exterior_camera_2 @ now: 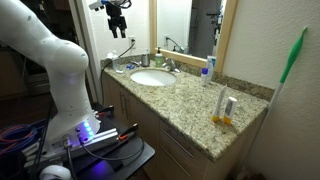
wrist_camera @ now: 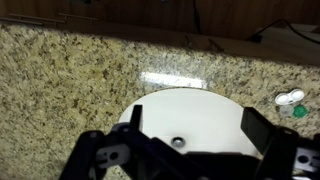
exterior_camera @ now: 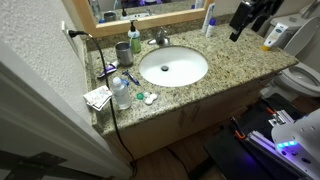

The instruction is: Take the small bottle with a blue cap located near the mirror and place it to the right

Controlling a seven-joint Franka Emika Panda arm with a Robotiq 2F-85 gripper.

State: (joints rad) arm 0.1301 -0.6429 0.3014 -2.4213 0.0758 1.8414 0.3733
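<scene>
The small bottle with a blue cap point(exterior_camera: 209, 22) stands upright on the granite counter just below the mirror point(exterior_camera: 150, 17), behind the sink on its right side. It also shows in an exterior view point(exterior_camera_2: 208, 72) beside the mirror's wooden frame point(exterior_camera_2: 228, 40). My gripper point(exterior_camera: 238, 30) hangs high in the air, well above the counter and apart from the bottle; it also shows in an exterior view point(exterior_camera_2: 118, 24). In the wrist view the gripper point(wrist_camera: 195, 128) is open and empty, looking down on the white sink point(wrist_camera: 190, 110). The bottle is out of the wrist view.
A faucet point(exterior_camera: 160, 38), a green soap dispenser point(exterior_camera: 134, 36), a cup point(exterior_camera: 123, 52) and a larger clear bottle point(exterior_camera: 121, 93) stand left of the sink. A thin white stick-like item point(exterior_camera_2: 228, 105) stands at the counter's far end. A toilet point(exterior_camera: 300, 75) is beside the counter.
</scene>
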